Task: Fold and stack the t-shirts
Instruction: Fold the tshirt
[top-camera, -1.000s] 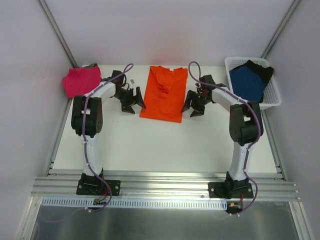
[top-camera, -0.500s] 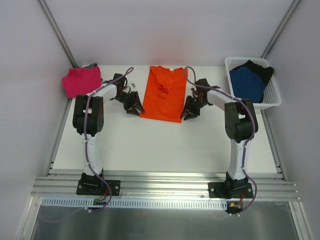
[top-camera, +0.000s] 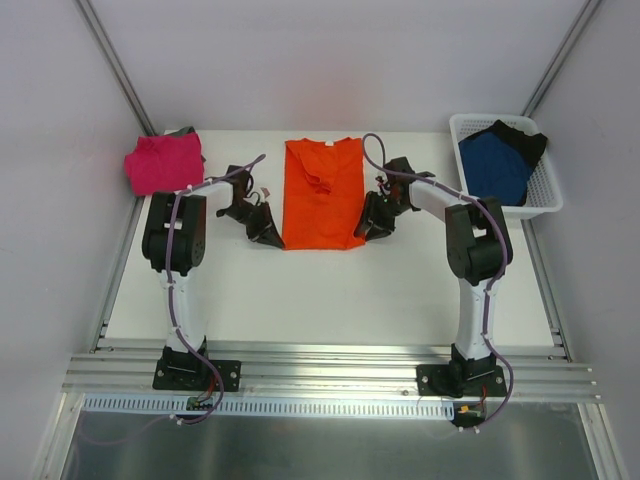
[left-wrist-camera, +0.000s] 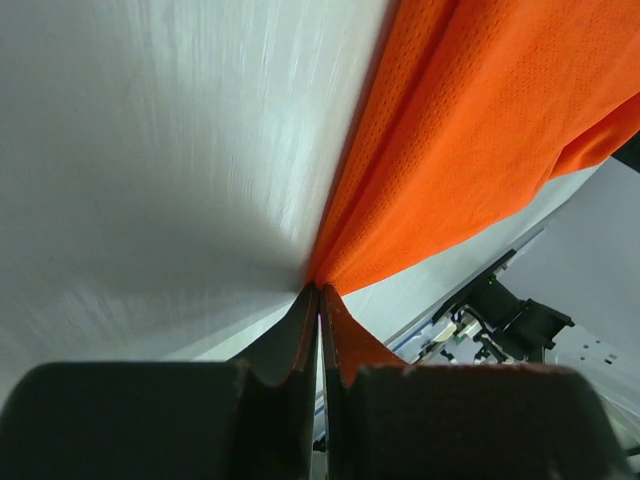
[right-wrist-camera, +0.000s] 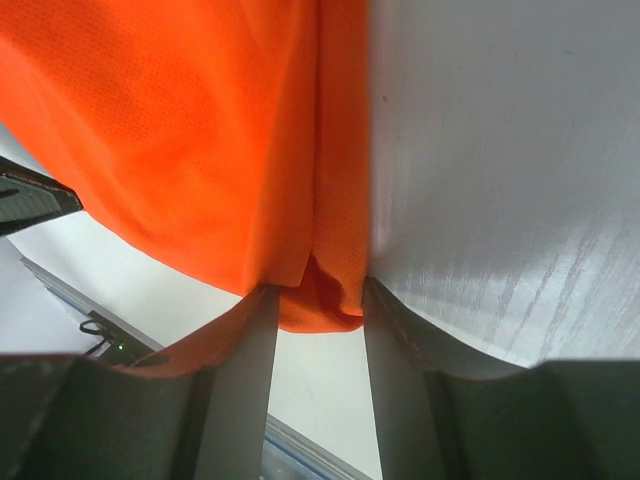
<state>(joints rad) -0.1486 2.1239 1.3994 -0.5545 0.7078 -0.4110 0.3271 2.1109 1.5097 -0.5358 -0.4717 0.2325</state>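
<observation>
The left gripper (left-wrist-camera: 320, 300) is pinched tight on the near left corner of the orange t-shirt (top-camera: 320, 190). The right gripper (right-wrist-camera: 318, 320) straddles the near right corner, jaws apart; whether it bites, its wrist camera cannot settle. Only the overhead view shows the pink t-shirt (top-camera: 160, 163) far left, and the blue t-shirt (top-camera: 495, 165) and black t-shirt (top-camera: 522, 133) in the white basket (top-camera: 470, 122).

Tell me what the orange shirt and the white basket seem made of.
The orange shirt looks like thin synthetic sports knit, matte: the wrist views show a fine grid of pinholes, and it lies in soft folds. The basket looks like rigid moulded white plastic, judging by its even lattice walls, though its finish is too small to tell.
</observation>
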